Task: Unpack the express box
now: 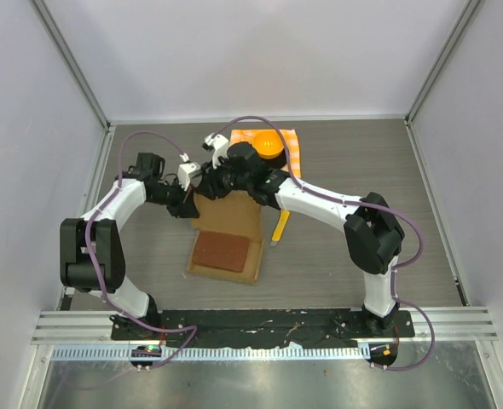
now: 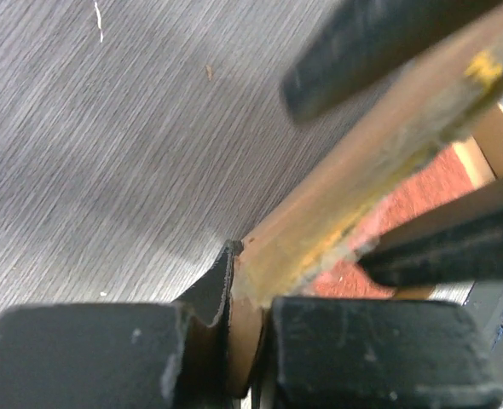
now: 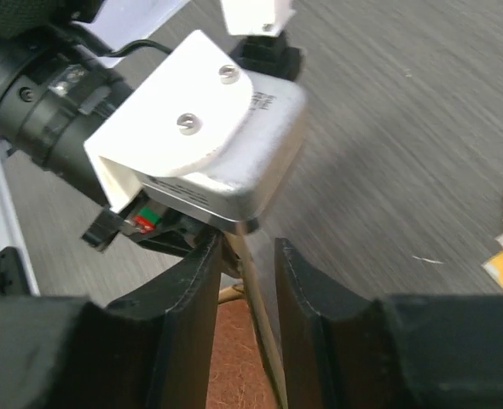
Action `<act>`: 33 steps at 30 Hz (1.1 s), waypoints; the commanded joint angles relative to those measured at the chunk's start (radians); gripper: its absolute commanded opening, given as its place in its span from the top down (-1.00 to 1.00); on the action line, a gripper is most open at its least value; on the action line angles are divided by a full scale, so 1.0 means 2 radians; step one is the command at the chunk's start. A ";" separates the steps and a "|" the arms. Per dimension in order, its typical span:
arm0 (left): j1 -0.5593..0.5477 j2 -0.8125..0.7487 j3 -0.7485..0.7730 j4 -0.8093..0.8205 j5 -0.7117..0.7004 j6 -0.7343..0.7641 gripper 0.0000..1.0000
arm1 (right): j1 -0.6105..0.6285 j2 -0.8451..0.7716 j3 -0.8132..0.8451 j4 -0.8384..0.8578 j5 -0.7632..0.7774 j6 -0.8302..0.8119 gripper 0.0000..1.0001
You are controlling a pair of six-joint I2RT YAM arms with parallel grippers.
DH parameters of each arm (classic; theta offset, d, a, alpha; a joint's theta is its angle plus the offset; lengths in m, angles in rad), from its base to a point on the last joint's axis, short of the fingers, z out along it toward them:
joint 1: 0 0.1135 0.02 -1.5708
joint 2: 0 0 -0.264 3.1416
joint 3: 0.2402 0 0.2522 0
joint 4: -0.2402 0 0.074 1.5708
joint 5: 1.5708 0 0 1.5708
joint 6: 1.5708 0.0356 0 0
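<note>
The express box (image 1: 232, 215) lies open in the middle of the table, its lid flap (image 2: 337, 204) raised at the far end. A reddish-brown slab (image 1: 226, 252) lies inside it. My left gripper (image 1: 189, 198) is at the flap's left corner. In the left wrist view this gripper (image 2: 251, 341) is shut on the cardboard edge. My right gripper (image 1: 223, 184) is at the same flap, just right of the left one. Its fingers (image 3: 192, 290) straddle the thin flap edge (image 3: 264, 341) with a gap on both sides, so it stands open and grips nothing.
An orange-checkered cloth (image 1: 292, 146) with a round orange object (image 1: 268, 143) lies at the back, behind the right arm. A yellow stick-shaped item (image 1: 280, 227) lies right of the box. The left wrist's white camera housing (image 3: 200, 128) is close in front of my right fingers.
</note>
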 commanded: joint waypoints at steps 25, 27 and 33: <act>0.010 -0.088 -0.054 0.058 -0.153 -0.120 1.00 | 0.112 -0.179 -0.246 -0.014 0.287 0.200 -0.16; 0.010 -0.090 -0.058 0.060 -0.163 -0.133 1.00 | 0.118 -0.171 -0.253 -0.009 0.291 0.218 -0.16; 0.010 -0.112 -0.071 0.060 -0.182 -0.150 1.00 | 0.131 -0.131 -0.226 -0.061 0.347 0.248 -0.16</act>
